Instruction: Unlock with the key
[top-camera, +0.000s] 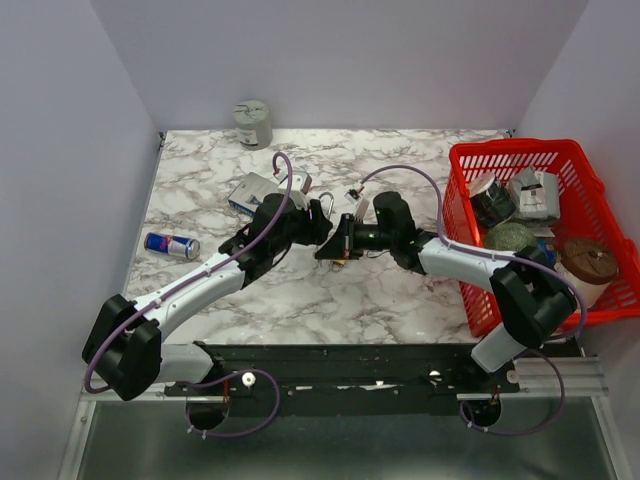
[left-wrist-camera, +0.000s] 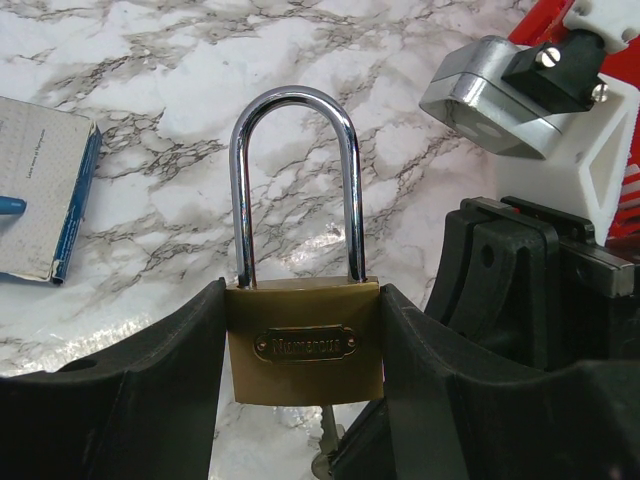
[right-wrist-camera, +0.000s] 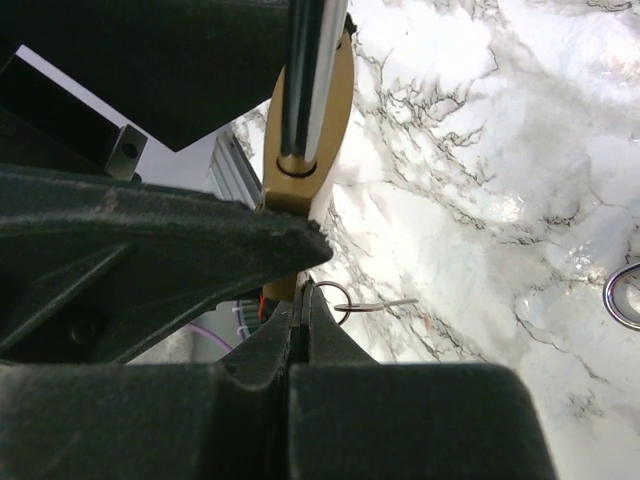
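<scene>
While the left hand (top-camera: 322, 228) clamps the brass padlock (left-wrist-camera: 303, 340) by its body over the counter (left-wrist-camera: 150, 200), shackle (left-wrist-camera: 295, 95) shut, the right hand (right-wrist-camera: 300, 320) pinches the key (left-wrist-camera: 325, 440) at the lock's underside, so the turning step seems in hand, calling next for a steady twist.

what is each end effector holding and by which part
Left end effector clamps the padlock by its brass body's sides. Right end effector seems pinched on the key below the lock.
</scene>
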